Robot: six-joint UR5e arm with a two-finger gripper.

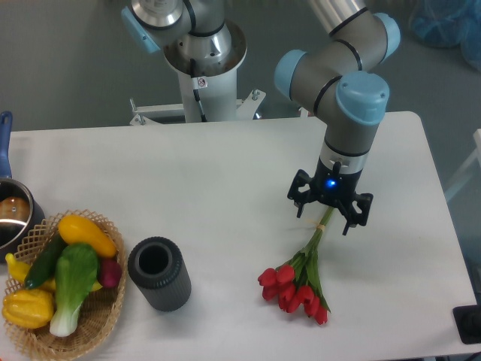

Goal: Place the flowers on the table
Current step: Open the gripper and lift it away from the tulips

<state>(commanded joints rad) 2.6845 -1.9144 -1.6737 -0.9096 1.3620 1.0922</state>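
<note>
**Tulips on the white table, gripper above the stem ends**

The flowers lay on the table, well to the right of the dark cylindrical vase, red heads toward the near edge and green stems running up and away from it. The gripper hung over the stem ends, farther from the vase than the blooms were. Its jaws stood apart, well above the stems and not touching them. Left of the vase sat a wicker basket of toy vegetables. Beyond the basket, at the table's left edge, stood a pot.
</note>
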